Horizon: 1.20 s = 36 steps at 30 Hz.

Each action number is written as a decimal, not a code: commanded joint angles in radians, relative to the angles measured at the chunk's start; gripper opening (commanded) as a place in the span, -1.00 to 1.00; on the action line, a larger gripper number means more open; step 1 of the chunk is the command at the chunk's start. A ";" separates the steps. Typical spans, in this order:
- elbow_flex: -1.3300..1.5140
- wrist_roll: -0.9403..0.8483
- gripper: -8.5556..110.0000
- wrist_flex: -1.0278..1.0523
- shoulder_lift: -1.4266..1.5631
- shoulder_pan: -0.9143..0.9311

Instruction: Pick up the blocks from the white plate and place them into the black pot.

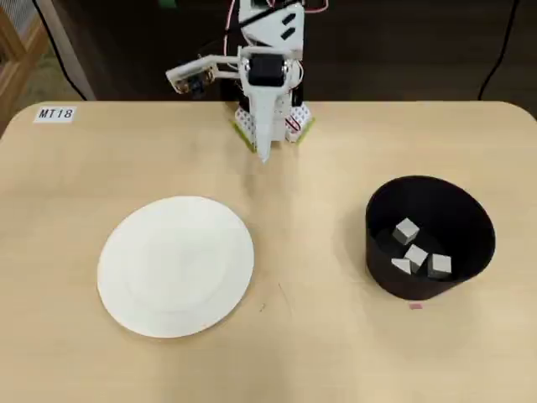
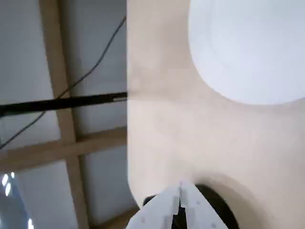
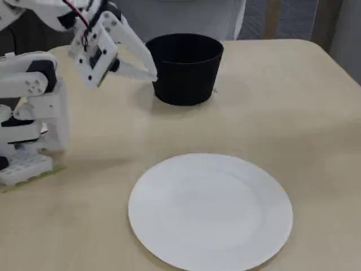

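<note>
You have a light wooden table (image 1: 319, 353) with a rounded far right corner in the overhead view. The white plate (image 1: 176, 265) lies flat on it at the left, its surface bare. The black pot (image 1: 430, 238) stands upright on the table at the right, well apart from the plate. The arm's white base (image 1: 273, 124) sits at the far edge, between the two. A small white label reading MT18 (image 1: 55, 113) lies near the far left corner. Just in front of the pot, a small pink mark (image 1: 415, 306) shows on the tabletop.
</note>
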 commanded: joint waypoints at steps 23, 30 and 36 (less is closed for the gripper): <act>0.383 0.014 -0.90 -0.118 0.137 -0.046; 0.383 0.011 -0.90 -0.118 0.137 -0.049; 0.383 0.011 -0.90 -0.118 0.137 -0.049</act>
